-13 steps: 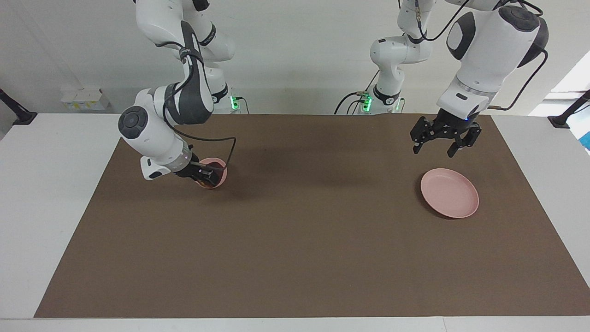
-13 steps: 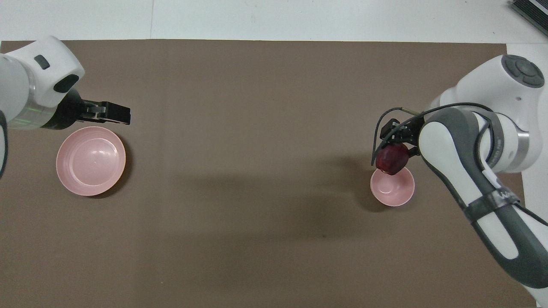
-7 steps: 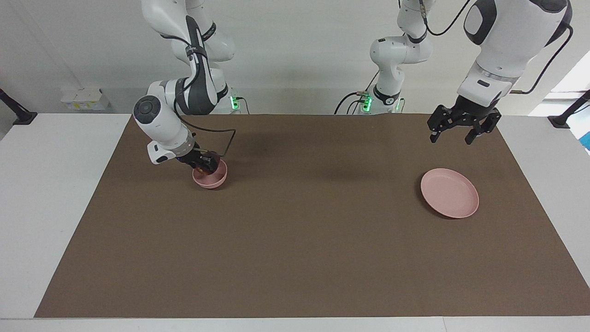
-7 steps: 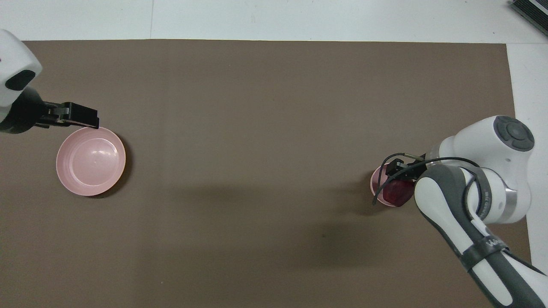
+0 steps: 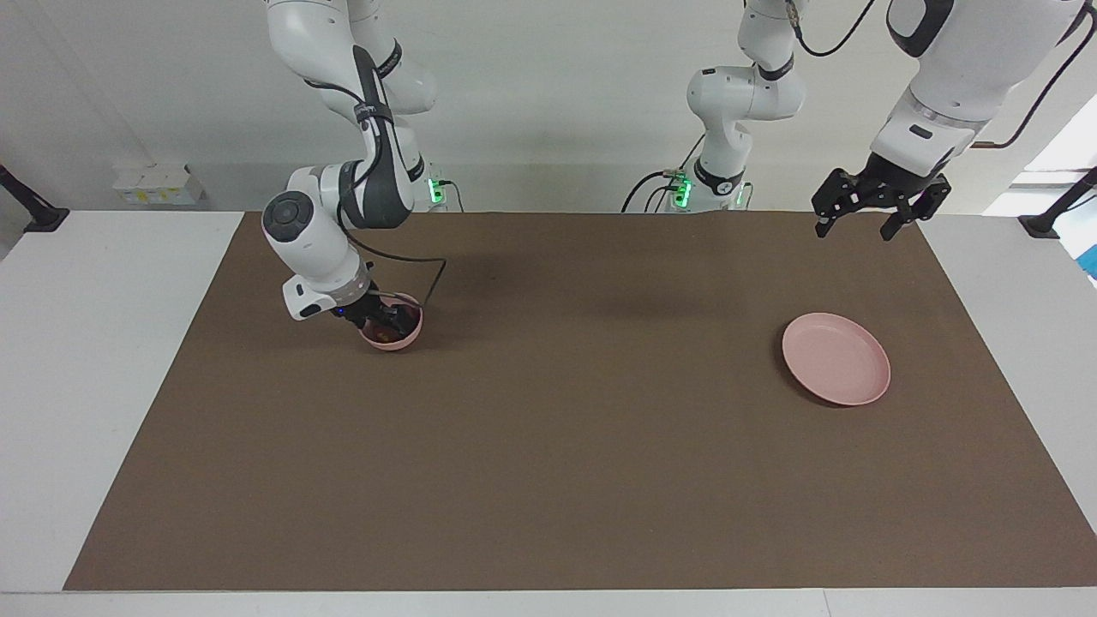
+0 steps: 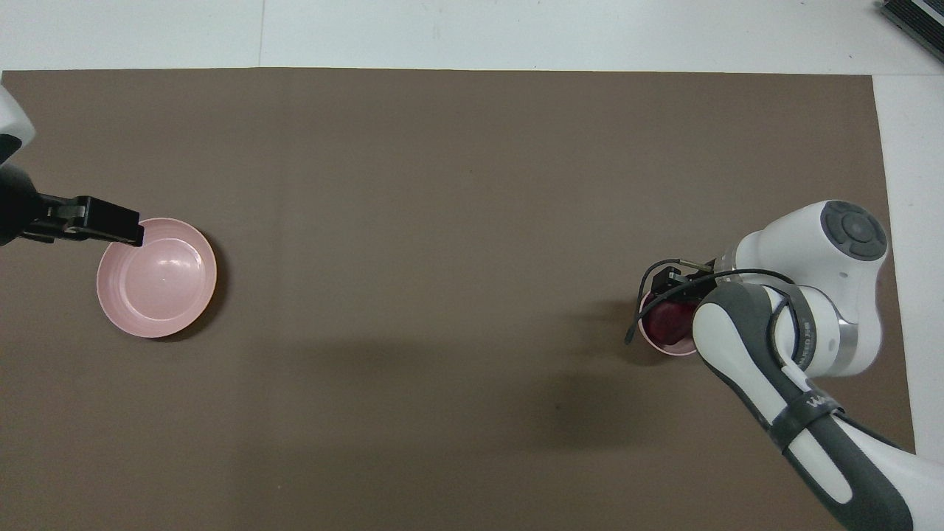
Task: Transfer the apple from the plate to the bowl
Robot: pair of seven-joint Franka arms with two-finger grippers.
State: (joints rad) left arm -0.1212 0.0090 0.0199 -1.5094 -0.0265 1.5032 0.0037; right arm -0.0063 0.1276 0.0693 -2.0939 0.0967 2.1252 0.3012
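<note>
R gripper: down inside the bowl, fingers seem to have let go of the apple; not certain.
Apple: in the bowl, toward R arm's end of the table.
L gripper: up in the air, spread, holding nothing; arm still moving away.
Plate: bare, near L arm's end.
Progress: approx. done; only 1 step left, lifting R gripper clear.

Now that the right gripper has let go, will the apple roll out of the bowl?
Probably not. The apple sits low inside the deep bowl, whose wall should hold it. It is round, so it may rock slightly.
</note>
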